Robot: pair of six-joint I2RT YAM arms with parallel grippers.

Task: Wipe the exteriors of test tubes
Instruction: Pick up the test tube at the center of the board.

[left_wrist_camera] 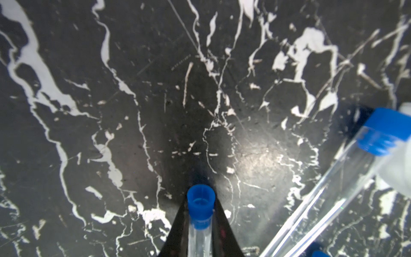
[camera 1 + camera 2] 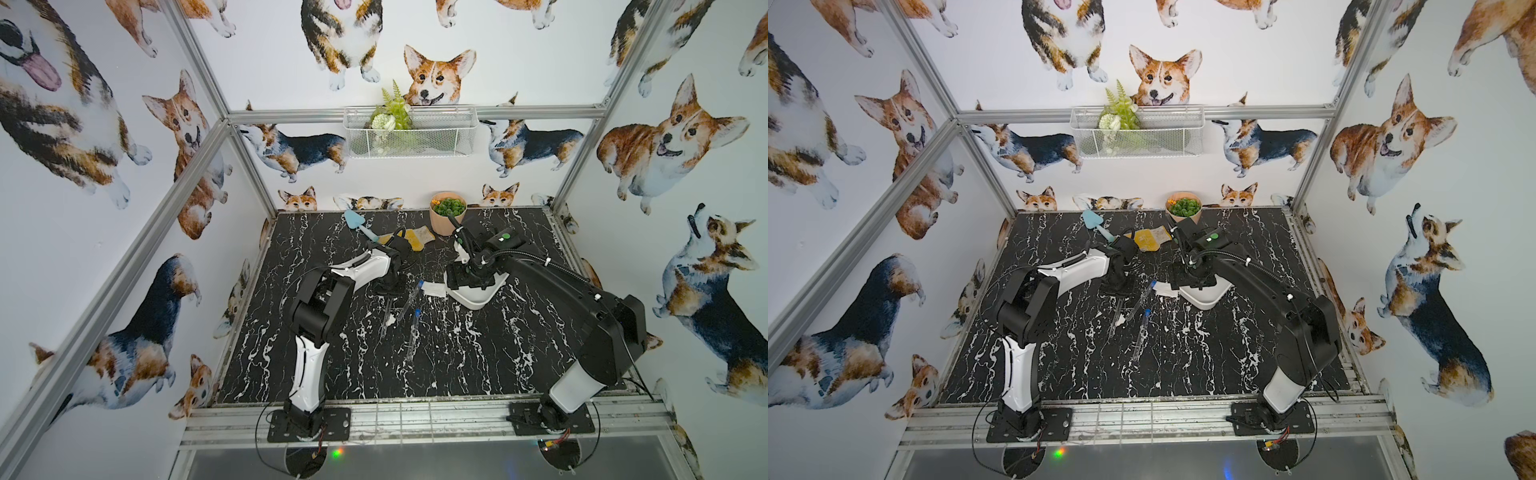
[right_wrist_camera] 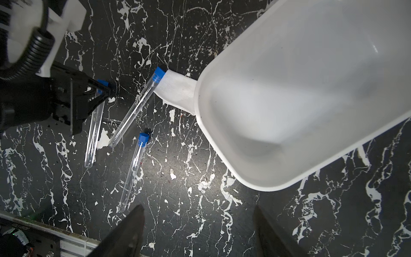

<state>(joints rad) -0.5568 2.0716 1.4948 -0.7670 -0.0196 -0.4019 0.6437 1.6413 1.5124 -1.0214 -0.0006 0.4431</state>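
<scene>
Black, white-veined marble covers the bench [image 3: 178,155] inside corgi-papered walls [image 2: 685,104]. The left tool [image 1: 201,224] is pinched narrow on one test tube [image 3: 94,133], just below its blue cap [image 1: 201,200]. Just beside it lies a second tube [image 3: 133,109], its capped end touching a white cloth [image 3: 175,93] whose other edge goes under a white tray [image 3: 289,100]. A third tube [image 3: 132,173] lies nearer the robot, apart from both. The right tool [image 3: 200,231] hangs above bare bench beside the tray, jaws wide and empty.
</scene>
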